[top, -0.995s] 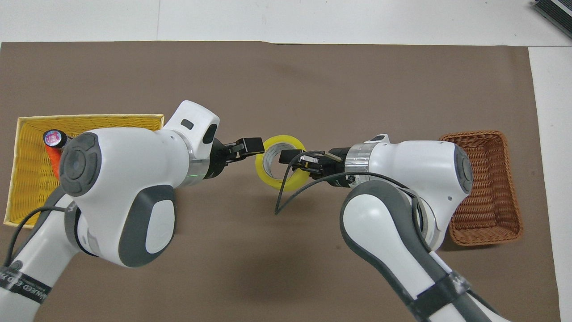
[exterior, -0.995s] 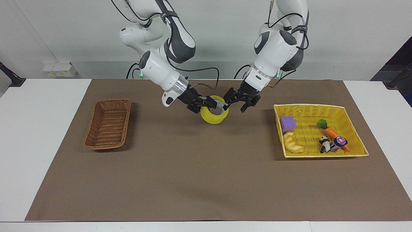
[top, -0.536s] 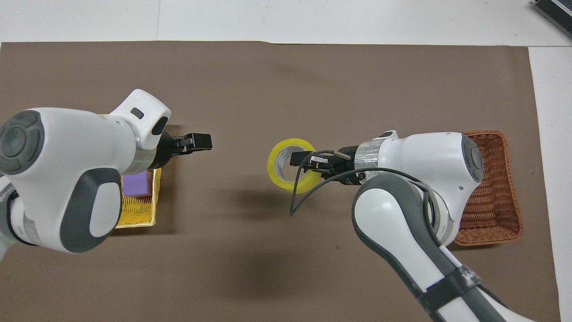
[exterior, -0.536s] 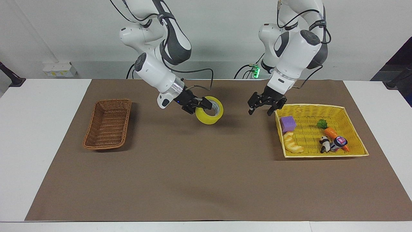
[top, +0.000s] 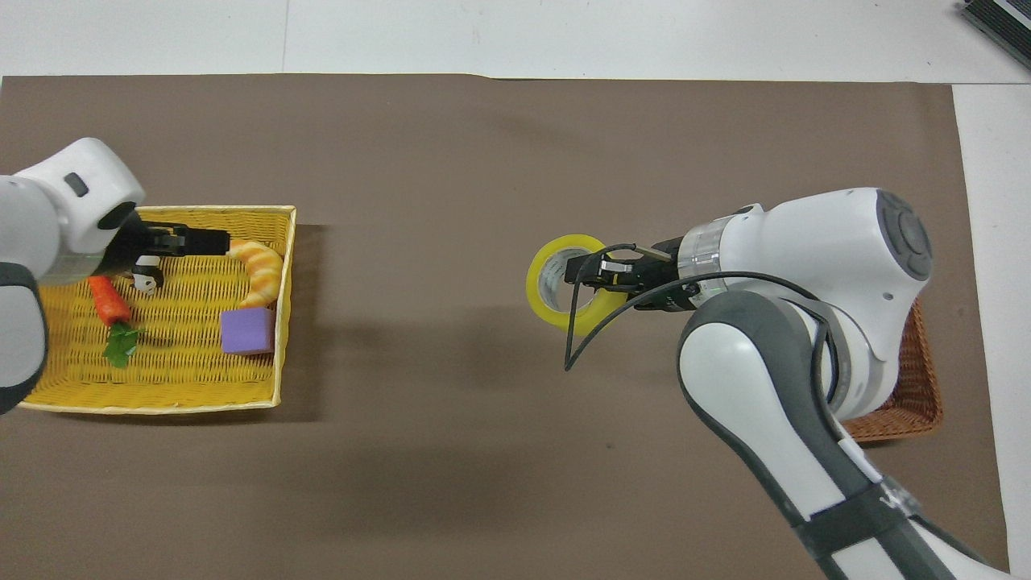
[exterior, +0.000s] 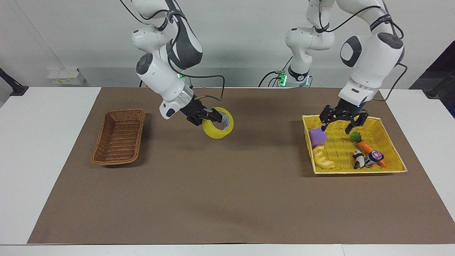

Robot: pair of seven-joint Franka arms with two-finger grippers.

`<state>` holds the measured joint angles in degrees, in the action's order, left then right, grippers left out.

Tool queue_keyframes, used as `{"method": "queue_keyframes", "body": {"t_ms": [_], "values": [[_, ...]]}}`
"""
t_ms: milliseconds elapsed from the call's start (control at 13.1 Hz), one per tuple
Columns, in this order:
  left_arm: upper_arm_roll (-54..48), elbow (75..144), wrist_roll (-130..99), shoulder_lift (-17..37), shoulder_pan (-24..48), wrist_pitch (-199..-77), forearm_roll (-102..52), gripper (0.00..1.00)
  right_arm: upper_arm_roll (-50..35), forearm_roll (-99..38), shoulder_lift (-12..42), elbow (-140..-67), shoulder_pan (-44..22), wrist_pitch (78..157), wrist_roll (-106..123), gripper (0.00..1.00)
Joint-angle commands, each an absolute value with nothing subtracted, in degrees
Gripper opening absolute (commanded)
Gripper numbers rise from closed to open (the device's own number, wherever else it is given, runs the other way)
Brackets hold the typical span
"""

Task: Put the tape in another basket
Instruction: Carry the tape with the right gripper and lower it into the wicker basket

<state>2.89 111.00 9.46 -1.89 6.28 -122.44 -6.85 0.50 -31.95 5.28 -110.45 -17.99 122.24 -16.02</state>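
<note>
Since a second ago the tape (exterior: pixel 218 122) has been passed over: it is now clamped by the right gripper (exterior: pixel 208 117) alone and carried above the mat toward the basket (exterior: pixel 119 137), while the left gripper (exterior: pixel 343 120), jaws apart, has been withdrawn over the yellow basket (exterior: pixel 391 142).

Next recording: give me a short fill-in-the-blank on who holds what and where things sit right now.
1. The right gripper is shut on the translucent yellow roll of ____.
2. The open left gripper hangs over the bright yellow plastic mesh ____.
3. The narrow brown woven wicker basket holds ____.

Missing: tape; basket; nothing
</note>
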Motion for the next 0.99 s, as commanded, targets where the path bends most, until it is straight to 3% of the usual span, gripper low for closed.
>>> {"method": "queue_keyframes", "body": {"t_ms": [0, 306, 689, 918], "values": [[2.20, 103.83, 16.24, -1.67, 2.21, -114.64, -5.27, 1.00, 0.26, -26.04, 6.33, -105.40, -14.25, 115.78, -17.84, 0.00], [2.20, 92.57, 18.45, -1.67, -0.35, -103.73, 1.48, 1.00, 0.44, -19.35, 5.81, -99.06, -9.24, 104.61, -17.49, 0.00], [2.64, 83.78, 18.54, -0.36, -0.53, -91.87, 0.27, 1.00, 0.44, -10.48, 5.45, -89.57, -3.96, 92.30, -16.70, 0.00], [2.73, 84.02, 18.46, -1.58, -2.19, -89.04, -2.19, 1.00, 0.26, -1.34, 4.92, -87.47, -4.40, 85.29, -10.92, 0.00]]}}
